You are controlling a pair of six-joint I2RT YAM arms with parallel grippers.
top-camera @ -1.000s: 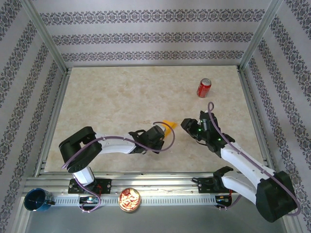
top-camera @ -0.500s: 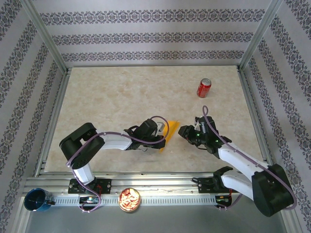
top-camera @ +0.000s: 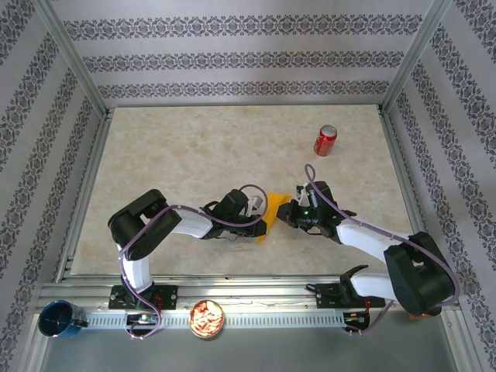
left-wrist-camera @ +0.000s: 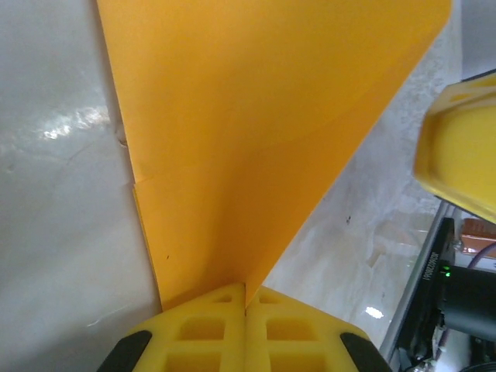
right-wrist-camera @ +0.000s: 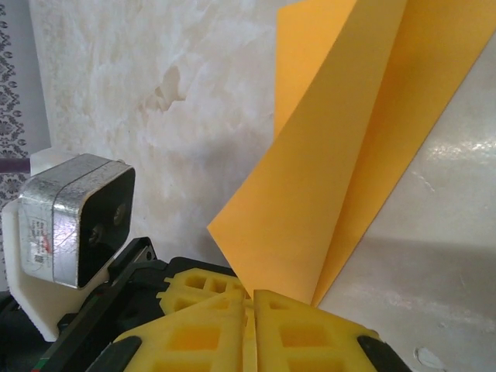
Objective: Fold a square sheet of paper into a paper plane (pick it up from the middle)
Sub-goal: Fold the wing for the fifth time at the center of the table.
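The square sheet of paper (top-camera: 273, 207) is a folded orange-yellow wedge held just above the table, a little below its centre. My left gripper (top-camera: 259, 220) comes at it from the left and is shut on its lower fold (left-wrist-camera: 256, 132), the yellow fingers (left-wrist-camera: 201, 325) pressed together. From the right, my right gripper (top-camera: 286, 213) has its jaws closing on the paper's corner (right-wrist-camera: 349, 155), where the layers enter between the pads (right-wrist-camera: 310, 325). One right finger (left-wrist-camera: 457, 147) shows in the left wrist view.
A red soda can (top-camera: 325, 140) stands upright at the back right of the marble table (top-camera: 178, 147). On the front rail sit a blue cup (top-camera: 59, 318) and a small bowl of snacks (top-camera: 207, 318). Patterned walls enclose three sides.
My right gripper has moved left up to the paper and is closing on its corner. The left gripper kept its grip and shifted slightly, turning the paper.
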